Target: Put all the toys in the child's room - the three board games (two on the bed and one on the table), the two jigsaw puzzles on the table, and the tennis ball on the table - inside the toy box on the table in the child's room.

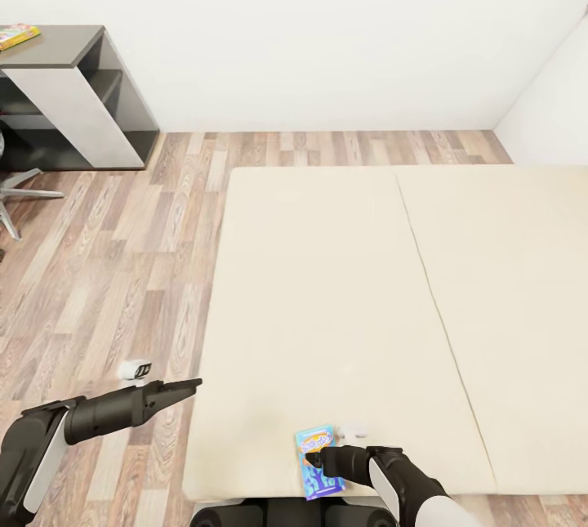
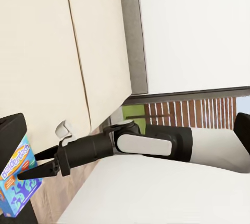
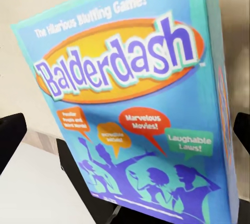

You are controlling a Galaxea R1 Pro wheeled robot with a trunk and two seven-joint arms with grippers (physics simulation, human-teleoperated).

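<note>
Holding the blue board game (image 1: pixel 316 462) at the near edge of the bed (image 1: pixel 359 298), our right tool (image 1: pixel 320 458) lies across the box's lower half, and the right wrist view (image 3: pixel 135 104) shows a dark finger at each long edge, so we judge it clamped on the box. Its long axis runs away from us along the mattress. Our left tool (image 1: pixel 184 388) hangs over the wood floor (image 1: pixel 106 282) beside the bed, fingers spread wide, carrying nothing. Far off to the left, the tabletop's dark wing (image 1: pixel 57 49) bears 1 colourful flat item at the picture's edge, well apart from the box.
</note>
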